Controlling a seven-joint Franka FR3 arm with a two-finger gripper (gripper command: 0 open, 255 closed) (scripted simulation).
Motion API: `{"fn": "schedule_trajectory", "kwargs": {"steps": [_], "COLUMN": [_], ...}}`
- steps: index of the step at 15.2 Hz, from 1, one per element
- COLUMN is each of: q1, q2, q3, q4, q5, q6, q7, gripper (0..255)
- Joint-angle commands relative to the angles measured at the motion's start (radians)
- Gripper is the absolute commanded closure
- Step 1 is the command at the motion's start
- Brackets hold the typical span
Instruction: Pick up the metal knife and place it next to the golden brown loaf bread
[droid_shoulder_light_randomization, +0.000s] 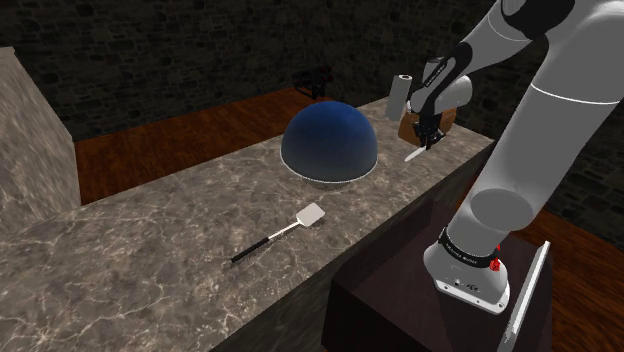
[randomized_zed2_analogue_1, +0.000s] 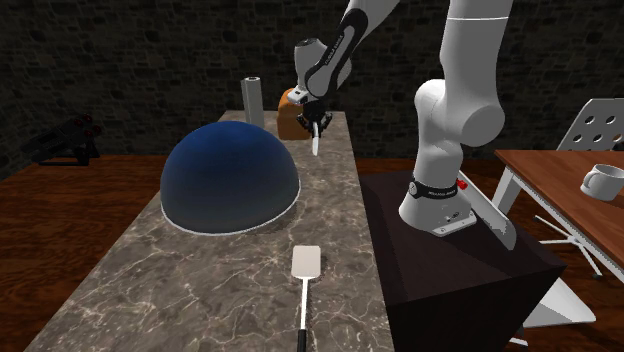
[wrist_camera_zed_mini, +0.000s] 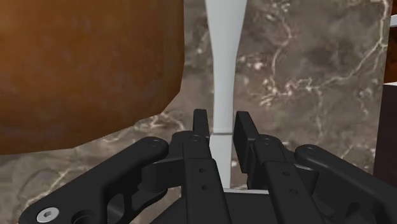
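Holding pale knife (wrist_camera_zed_mini: 224, 51) clamped between pincer (wrist_camera_zed_mini: 221, 124) fingers, blade slanting down over marble desk (droid_shoulder_light_randomization: 150, 250), just beside brown loaf (wrist_camera_zed_mini: 83, 70); pose likely chosen for setting knife down alongside bread

The knife (wrist_camera_zed_mini: 224, 63) is a slim, plain pale-grey piece, clasped between the two black fingers of the gripper (wrist_camera_zed_mini: 221, 122). It slants downward over the marbled countertop (droid_shoulder_light_randomization: 150, 250), and whether its tip touches the stone cannot be told. Just beside it sits the loaf of bread (wrist_camera_zed_mini: 83, 70), a rounded golden-brown block resting on that same top near its end.
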Motion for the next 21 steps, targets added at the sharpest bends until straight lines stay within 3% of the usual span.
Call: {"fn": "schedule_trajectory", "kwargs": {"steps": [1, 9, 10, 15, 18, 21], "q1": [-0.005, -0.01, -0.01, -0.01, 0.028, 0.02], "q2": [0.044, 0.06, 0.06, 0.06, -0.094, -0.13], "q3": [0.007, 0.015, 0.015, 0.015, -0.012, 0.004], "q4": [-0.005, -0.007, -0.007, -0.007, 0.01, 0.017], "q5": [0.047, 0.065, 0.065, 0.065, -0.089, -0.115], "q6": [0.04, 0.055, 0.055, 0.055, -0.088, -0.126], "q7": [-0.028, -0.039, -0.039, -0.039, 0.072, 0.092], "gripper": [255, 255, 0, 0, 0, 0]}}
